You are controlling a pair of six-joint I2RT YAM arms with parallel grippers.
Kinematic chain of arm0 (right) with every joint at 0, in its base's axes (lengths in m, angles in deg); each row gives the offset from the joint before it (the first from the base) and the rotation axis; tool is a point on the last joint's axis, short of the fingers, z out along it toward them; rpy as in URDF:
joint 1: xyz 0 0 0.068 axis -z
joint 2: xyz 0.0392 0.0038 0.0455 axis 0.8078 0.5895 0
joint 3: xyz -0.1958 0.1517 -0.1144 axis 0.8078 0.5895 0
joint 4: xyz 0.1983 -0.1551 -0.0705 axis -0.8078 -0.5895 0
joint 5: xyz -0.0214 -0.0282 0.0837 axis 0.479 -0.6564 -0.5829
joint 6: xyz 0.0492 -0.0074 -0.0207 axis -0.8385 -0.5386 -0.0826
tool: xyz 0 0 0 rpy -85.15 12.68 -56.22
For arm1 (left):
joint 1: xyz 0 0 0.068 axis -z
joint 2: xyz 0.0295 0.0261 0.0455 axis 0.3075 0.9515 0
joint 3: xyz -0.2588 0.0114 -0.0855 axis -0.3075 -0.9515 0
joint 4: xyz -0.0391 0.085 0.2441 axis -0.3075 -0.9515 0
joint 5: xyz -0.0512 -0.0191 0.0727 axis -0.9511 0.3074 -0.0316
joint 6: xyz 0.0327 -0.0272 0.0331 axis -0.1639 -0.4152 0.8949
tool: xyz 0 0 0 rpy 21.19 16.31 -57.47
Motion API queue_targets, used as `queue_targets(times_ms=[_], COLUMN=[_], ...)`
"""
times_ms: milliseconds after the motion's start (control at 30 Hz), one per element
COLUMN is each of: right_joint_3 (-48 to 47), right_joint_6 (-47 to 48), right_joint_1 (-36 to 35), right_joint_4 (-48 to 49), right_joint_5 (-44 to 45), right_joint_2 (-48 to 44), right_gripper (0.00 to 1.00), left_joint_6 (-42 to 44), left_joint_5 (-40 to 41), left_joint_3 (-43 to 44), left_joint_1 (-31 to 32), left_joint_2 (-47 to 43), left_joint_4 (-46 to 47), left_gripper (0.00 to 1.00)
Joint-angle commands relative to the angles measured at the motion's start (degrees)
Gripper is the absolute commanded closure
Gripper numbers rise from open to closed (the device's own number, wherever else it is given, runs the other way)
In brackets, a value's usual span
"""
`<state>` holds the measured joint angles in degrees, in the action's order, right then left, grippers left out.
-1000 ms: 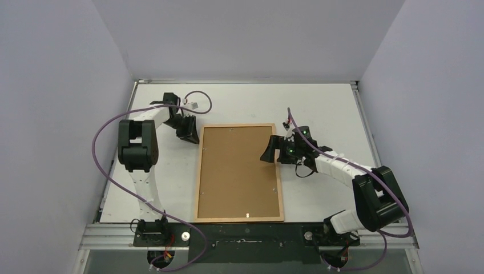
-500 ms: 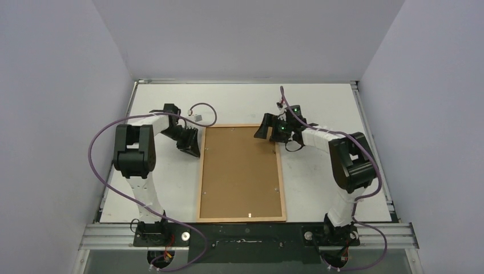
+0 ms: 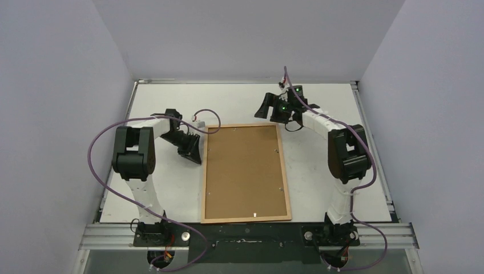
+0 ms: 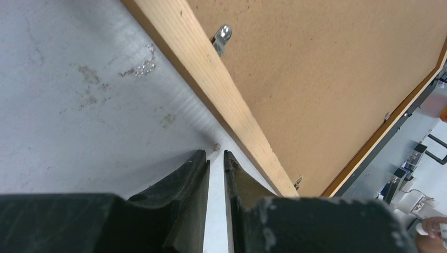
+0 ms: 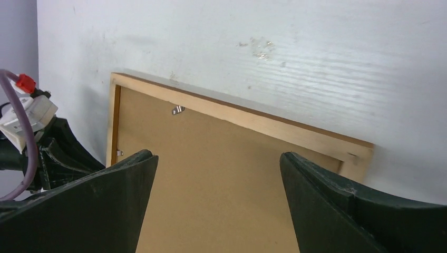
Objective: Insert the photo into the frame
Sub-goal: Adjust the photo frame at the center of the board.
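Observation:
The frame [image 3: 204,171] lies face down in the middle of the table, its pale wooden rim [image 4: 211,79] around a brown fibreboard backing [image 3: 244,171]. The photo is not in view. My left gripper [image 3: 194,150] rests low on the table just outside the frame's left rail. Its jaws are almost shut with only a thin slit, and nothing is between them [image 4: 215,154]. My right gripper [image 3: 267,108] hovers over the frame's far edge, open wide and empty [image 5: 219,155], looking down on the backing [image 5: 211,174] and far rail [image 5: 274,126].
Small metal clips [image 4: 222,38] sit along the inner edge of the frame. White table [image 3: 319,171] lies on both sides of it, with grey walls around. A tiny crumb [image 4: 216,147] lies at the left fingertips. A purple cable loops off each arm.
The right arm swung from the frame's right rail to over its far edge. The left gripper slid nearer along the left rail. The frame shifted slightly right.

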<state>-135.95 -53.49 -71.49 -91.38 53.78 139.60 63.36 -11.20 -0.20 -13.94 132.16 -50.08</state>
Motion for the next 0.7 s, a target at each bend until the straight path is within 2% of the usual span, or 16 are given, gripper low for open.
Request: queue_targets(times_ms=[0, 167, 367, 500, 667], right_joint_3=[1.45, 6.55, 7.7, 3.68, -7.57], right_joint_6=[2.66, 4.72, 2.13, 0.3, -1.01], right_joint_1=[4.28, 4.98, 4.67, 3.29, -1.47], right_joint_4=[-3.71, -6.08, -3.24, -2.6, -4.94], right_joint_5=[4.17, 10.6, 7.88, 5.88, 5.09], right_joint_2=[-7.89, -8.01, -5.87, -1.92, 6.35], right_gripper=[0.1, 0.1, 0.1, 0.1, 0.1], left_joint_6=[4.68, 7.75, 9.17, 9.41, 8.83], left_joint_5=[-0.9, 0.02, 2.47, 2.88, 2.96], left_joint_3=[-0.96, -2.04, -4.83, -6.51, -7.2], left_joint_1=[-0.99, -0.27, 1.05, 2.63, 5.79], left_joint_2=[-2.84, -4.65, -5.69, -6.57, -6.47], left_joint_4=[-2.05, -3.08, -2.42, -1.69, -1.05], left_gripper=[0.84, 0.86, 0.88, 0.88, 0.88])
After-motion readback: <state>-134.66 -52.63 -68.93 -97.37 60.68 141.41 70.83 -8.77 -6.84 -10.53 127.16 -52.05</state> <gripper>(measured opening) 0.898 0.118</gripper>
